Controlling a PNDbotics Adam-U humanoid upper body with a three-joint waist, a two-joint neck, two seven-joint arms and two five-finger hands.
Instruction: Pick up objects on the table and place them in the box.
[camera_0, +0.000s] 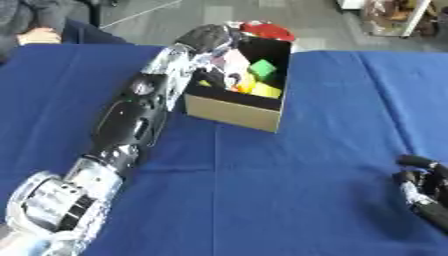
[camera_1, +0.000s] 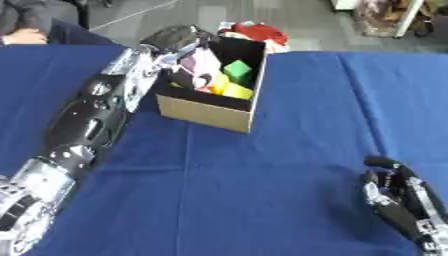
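Note:
A cardboard box (camera_0: 232, 111) with a dark inside stands at the far middle of the blue table (camera_0: 262, 190). In it lie a green block (camera_0: 262, 69), a yellow piece (camera_0: 265, 90) and a pale pink thing (camera_1: 201, 61). My left arm stretches from the lower left up to the box, and my left hand (camera_1: 169, 37) hangs over the box's far left corner, just above the pink thing. Its grasp is hidden by the back of the hand. My right hand (camera_1: 398, 200) rests open at the lower right, fingers pointing left, holding nothing.
A red thing (camera_0: 268, 30) lies just behind the box at the table's far edge. Beyond the table is grey floor, with a shelf (camera_0: 398, 17) of goods at the top right. Blue cloth stretches in front and to the right of the box.

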